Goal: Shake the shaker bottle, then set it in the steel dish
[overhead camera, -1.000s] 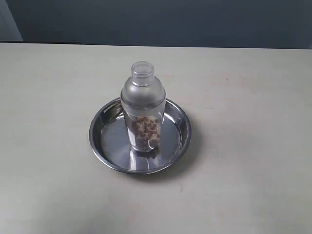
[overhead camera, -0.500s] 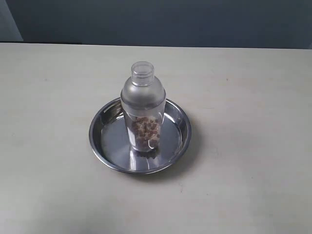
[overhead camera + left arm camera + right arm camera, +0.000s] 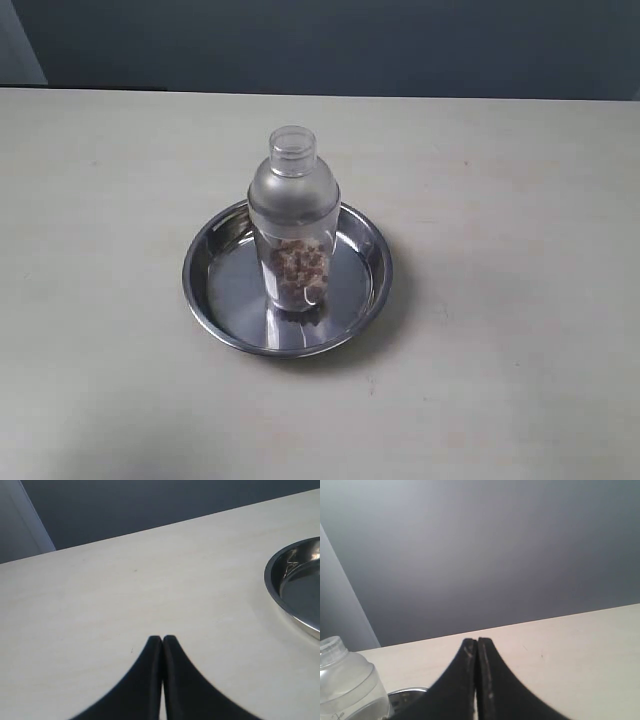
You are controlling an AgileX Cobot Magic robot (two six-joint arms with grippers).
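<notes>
The shaker bottle [image 3: 293,225] stands upright in the steel dish [image 3: 215,300] near the middle of the table, brown pellets showing through its clear lower part. Neither arm appears in the exterior view. In the left wrist view my left gripper [image 3: 162,638] is shut with nothing between its black fingers, and the steel dish's rim [image 3: 280,595] lies off to one side. My right gripper [image 3: 477,641] is shut and empty too; the shaker bottle's frosted top [image 3: 347,682] and a sliver of the steel dish [image 3: 405,695] show beside it in the right wrist view.
A pale beige table [image 3: 500,380] carries the dish. A dark grey wall [image 3: 350,45] runs behind its far edge.
</notes>
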